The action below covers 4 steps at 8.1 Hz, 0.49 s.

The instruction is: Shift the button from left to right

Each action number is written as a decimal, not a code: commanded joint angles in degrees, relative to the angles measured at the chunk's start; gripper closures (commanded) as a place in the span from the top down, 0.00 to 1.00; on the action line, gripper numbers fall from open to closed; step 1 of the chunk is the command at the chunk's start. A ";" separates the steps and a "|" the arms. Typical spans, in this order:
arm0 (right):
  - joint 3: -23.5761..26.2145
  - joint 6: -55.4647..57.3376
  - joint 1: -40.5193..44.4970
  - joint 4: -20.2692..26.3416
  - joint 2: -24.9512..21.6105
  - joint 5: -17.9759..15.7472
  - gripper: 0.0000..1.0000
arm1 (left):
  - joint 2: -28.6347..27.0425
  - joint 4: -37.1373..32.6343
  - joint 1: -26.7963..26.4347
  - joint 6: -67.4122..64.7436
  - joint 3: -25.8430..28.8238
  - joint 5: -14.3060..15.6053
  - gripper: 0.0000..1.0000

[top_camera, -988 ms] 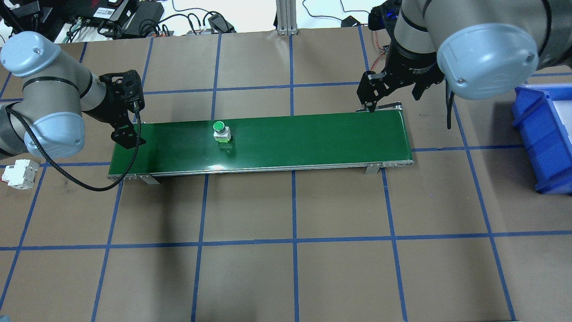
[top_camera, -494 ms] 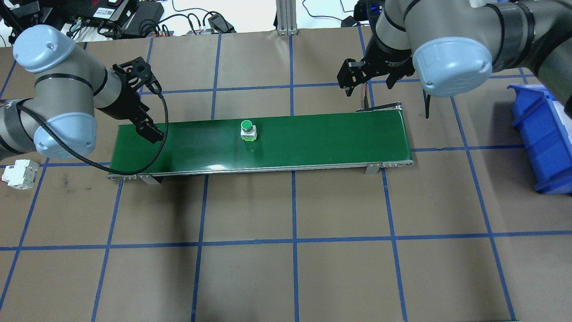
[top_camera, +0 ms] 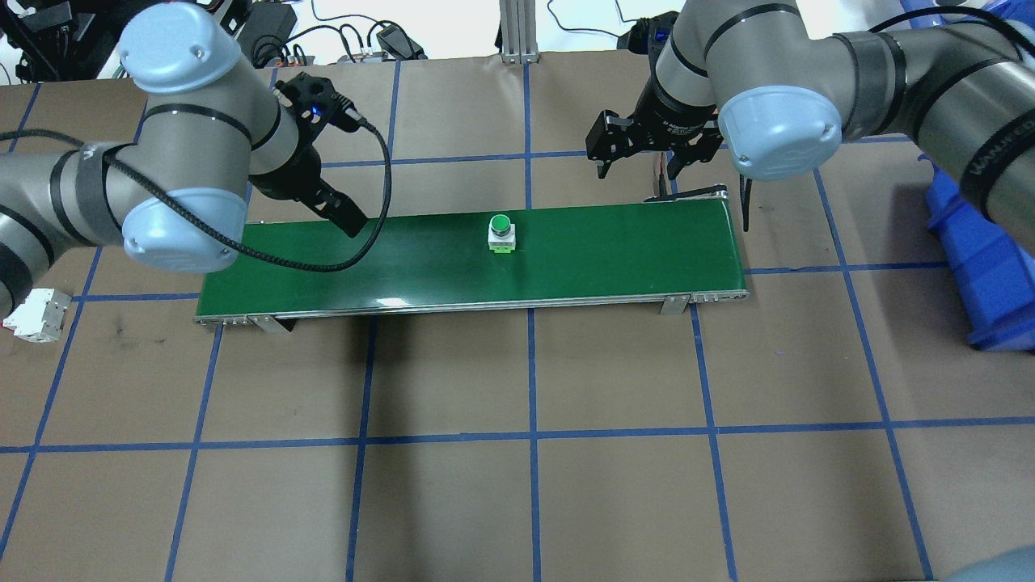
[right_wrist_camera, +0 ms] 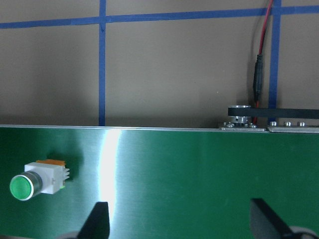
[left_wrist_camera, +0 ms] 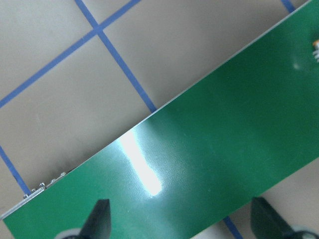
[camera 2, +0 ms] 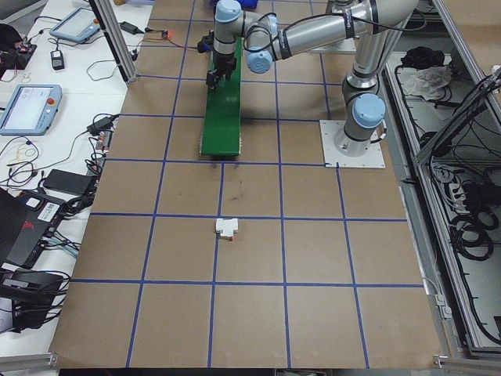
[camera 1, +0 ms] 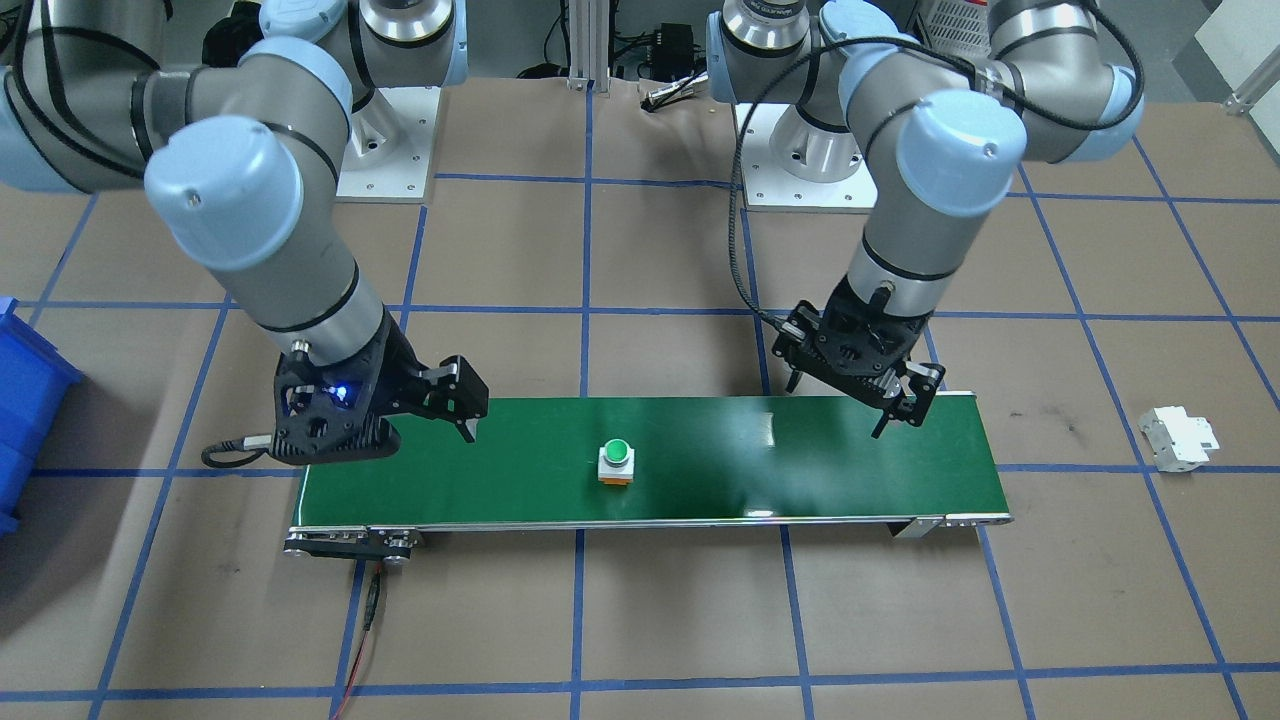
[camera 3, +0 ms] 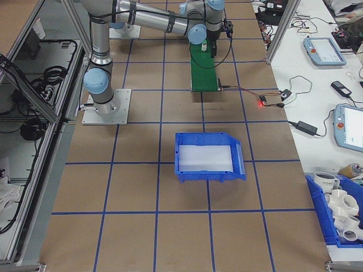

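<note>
One camera looks down from behind the robot and another faces it steeply from across the table [top_camera: 566, 501], both sharing the belt [top_camera: 606, 250], two distant cameras look along the table from its ends, and both wrist cameras hang close over the belt.

A long green conveyor belt [top_camera: 566, 255] lies across the far middle of the brown table [top_camera: 525, 485], which is marked into squares by blue tape lines [top_camera: 532, 364]. A white circuit breaker [top_camera: 36, 314] sits on the table at the left, well apart from the belt's left end, and a blue bin [top_camera: 982, 250] stands at the right edge. A red and black wire [right_wrist_camera: 259, 74] runs across the table to the belt's right end, and beyond the table's far edge lie black cables and electronics [top_camera: 242, 36].
</note>
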 commanded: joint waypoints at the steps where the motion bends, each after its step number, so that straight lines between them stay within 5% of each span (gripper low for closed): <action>1: 0.08 4.55 0.00 -1.38 2.04 4.33 1.00 | 0.95 -17.27 -5.07 -16.30 13.91 2.86 1.00; 4: 0.26 4.57 0.00 -1.21 4.14 4.27 1.00 | 1.47 -26.39 -5.08 -28.20 22.49 3.39 1.00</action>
